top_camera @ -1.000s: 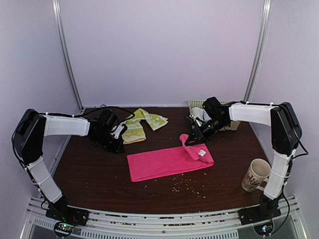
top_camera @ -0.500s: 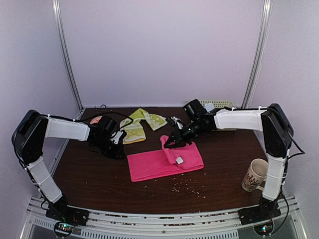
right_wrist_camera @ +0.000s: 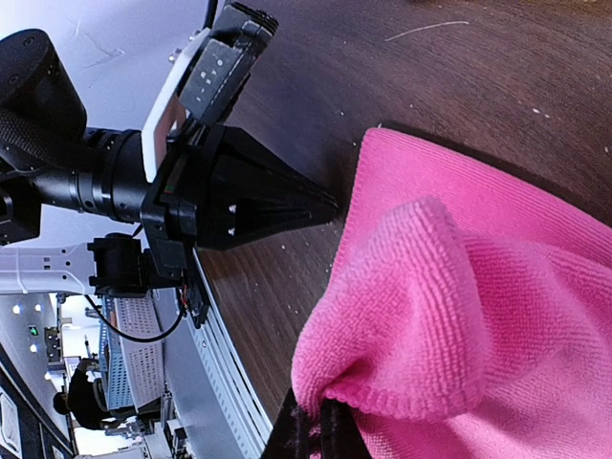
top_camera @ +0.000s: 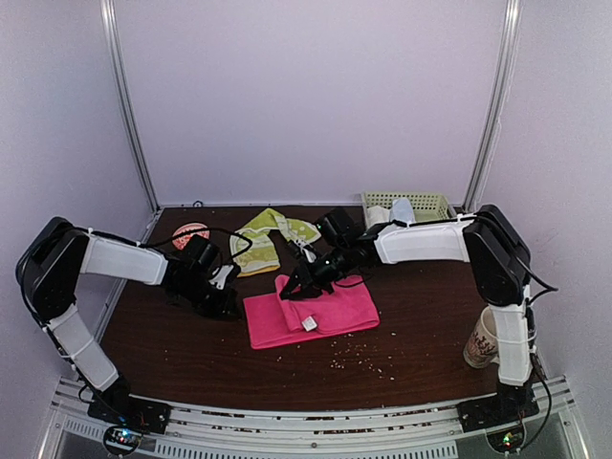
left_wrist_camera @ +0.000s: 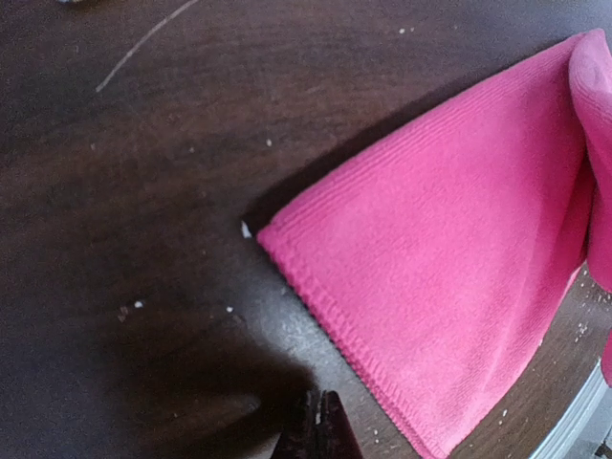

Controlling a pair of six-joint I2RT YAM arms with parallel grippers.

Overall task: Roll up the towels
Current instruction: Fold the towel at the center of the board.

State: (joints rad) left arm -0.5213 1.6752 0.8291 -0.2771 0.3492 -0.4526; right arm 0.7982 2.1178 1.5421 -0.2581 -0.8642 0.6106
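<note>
The long hot-pink towel (top_camera: 330,311) lies on the dark table, its right end folded back over itself to the left. My right gripper (top_camera: 290,291) is shut on that folded end (right_wrist_camera: 421,287) and holds it just above the towel's left part. My left gripper (top_camera: 228,306) is shut and empty, its tip low on the table just left of the towel's left edge (left_wrist_camera: 316,287). It also shows in the right wrist view (right_wrist_camera: 239,196). The yellow-green patterned cloth (top_camera: 263,239) lies crumpled at the back, left of centre.
A pale green basket (top_camera: 430,201) with white and light-blue cloths stands at the back right. A patterned mug (top_camera: 488,337) stands near the right front. A small round pink thing (top_camera: 190,232) lies at the back left. Crumbs (top_camera: 354,356) dot the table in front of the towel.
My right gripper has carried the pink towel's end from the right far over to the left, folding the towel on itself. My left gripper has moved slightly nearer, to the towel's left edge.
</note>
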